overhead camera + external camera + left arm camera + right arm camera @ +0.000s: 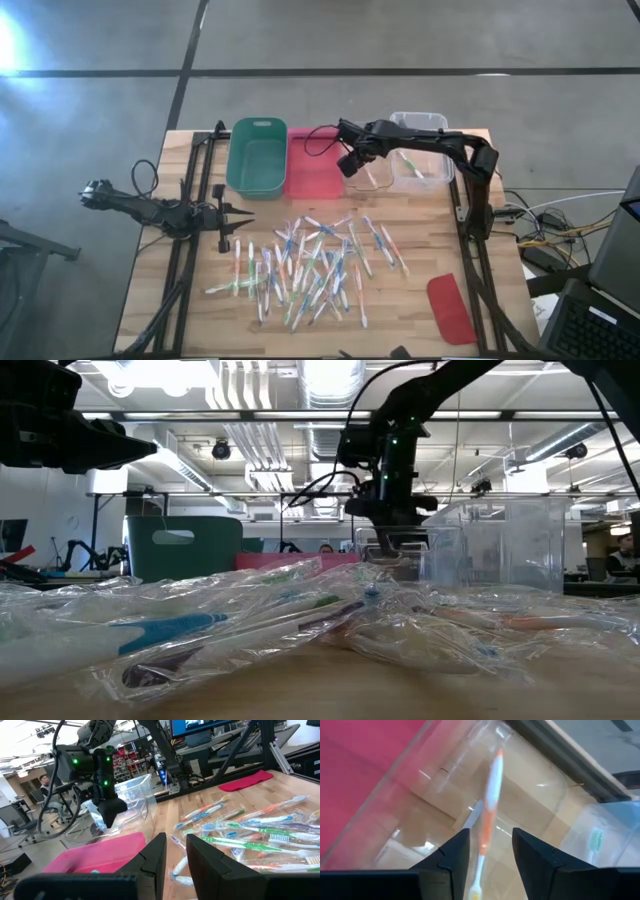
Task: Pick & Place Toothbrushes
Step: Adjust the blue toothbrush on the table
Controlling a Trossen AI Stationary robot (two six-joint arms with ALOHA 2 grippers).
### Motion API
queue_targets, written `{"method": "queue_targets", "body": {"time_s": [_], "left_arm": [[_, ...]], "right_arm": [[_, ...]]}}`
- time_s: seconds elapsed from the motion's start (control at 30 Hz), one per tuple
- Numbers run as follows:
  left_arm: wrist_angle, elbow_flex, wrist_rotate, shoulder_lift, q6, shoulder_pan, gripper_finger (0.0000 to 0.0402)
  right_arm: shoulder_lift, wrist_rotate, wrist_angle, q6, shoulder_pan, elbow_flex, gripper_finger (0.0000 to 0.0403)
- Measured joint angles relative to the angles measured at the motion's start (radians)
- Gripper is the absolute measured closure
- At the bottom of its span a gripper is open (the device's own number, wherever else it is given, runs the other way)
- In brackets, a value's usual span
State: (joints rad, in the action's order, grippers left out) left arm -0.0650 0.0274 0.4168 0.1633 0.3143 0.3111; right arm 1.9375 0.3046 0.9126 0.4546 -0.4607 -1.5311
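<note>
The right gripper (490, 851) is moving over a clear bin (366, 176), jaws parted around an orange toothbrush (489, 815). The left gripper (172, 851) is being kept narrowly parted, empty, beside the toothbrush pile (310, 268).

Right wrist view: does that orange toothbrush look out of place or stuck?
Nothing looks stuck. The orange toothbrush lies between the fingers of the right gripper, which stand apart from it, over the clear bin. In the high view the red lid lies by itself at the table's corner, away from the bins.

Toothbrushes (310, 265) crowd mid-table; bare wood (190, 310) flanks them.
</note>
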Motion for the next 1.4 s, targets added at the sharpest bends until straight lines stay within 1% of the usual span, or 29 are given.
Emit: {"method": "queue_targets", "body": {"time_s": [0.3,0.43,0.53,0.73,1.0,1.2,1.4], "left_arm": [[0.000,0.000,0.000,0.000,0.000,0.000,0.0321],[0.000,0.000,0.000,0.000,0.000,0.000,0.0321],[0.000,0.000,0.000,0.000,0.000,0.000,0.0321],[0.000,0.000,0.000,0.000,0.000,0.000,0.0321],[0.000,0.000,0.000,0.000,0.000,0.000,0.0321],[0.000,0.000,0.000,0.000,0.000,0.000,0.0321],[0.000,0.000,0.000,0.000,0.000,0.000,0.0321]], "right_arm": [[-0.128,-0.002,0.002,-0.003,0.002,-0.004,0.0245],[-0.202,-0.009,0.004,-0.004,0.016,-0.004,0.0251],[-0.260,-0.026,0.004,-0.014,0.033,-0.004,0.0263],[-0.380,-0.028,0.008,-0.016,0.085,-0.004,0.0292],[-0.507,-0.026,0.064,-0.019,0.164,-0.004,0.0333],[-0.563,-0.017,0.118,-0.018,0.244,0.001,0.0363],[-0.577,-0.003,0.160,-0.013,0.336,0.021,0.0386]]}}
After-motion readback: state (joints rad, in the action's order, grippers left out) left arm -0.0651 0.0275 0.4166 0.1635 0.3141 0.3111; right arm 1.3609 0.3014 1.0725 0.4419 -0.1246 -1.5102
